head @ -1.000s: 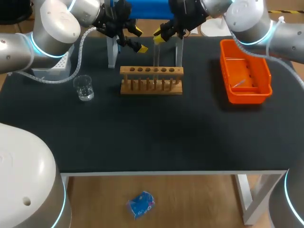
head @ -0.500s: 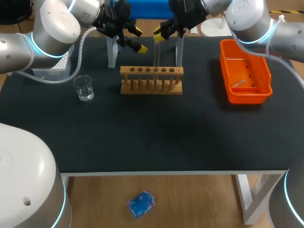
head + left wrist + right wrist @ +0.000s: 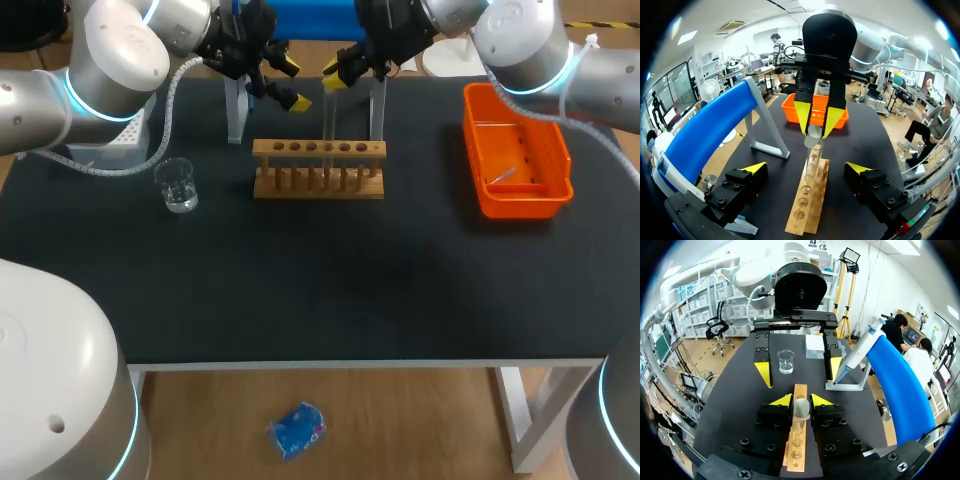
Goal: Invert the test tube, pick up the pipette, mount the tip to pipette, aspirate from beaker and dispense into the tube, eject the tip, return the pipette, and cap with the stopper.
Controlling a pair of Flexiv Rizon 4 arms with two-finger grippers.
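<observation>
Bright, even light falls from overhead. The black tabletop (image 3: pixel 400 290) is matte and dull in the head view, and shadows are hard to make out on it; the wooden rack (image 3: pixel 318 168) and the orange bin (image 3: pixel 515 210) show only faint, soft darkening at their bases. In the wrist views it takes a grey sheen toward its far edge. Broad pale highlights lie on the left arm (image 3: pixel 110 50) and right arm (image 3: pixel 520 40). Small glints mark the beaker (image 3: pixel 180 188) and test tube (image 3: pixel 811 155)
</observation>
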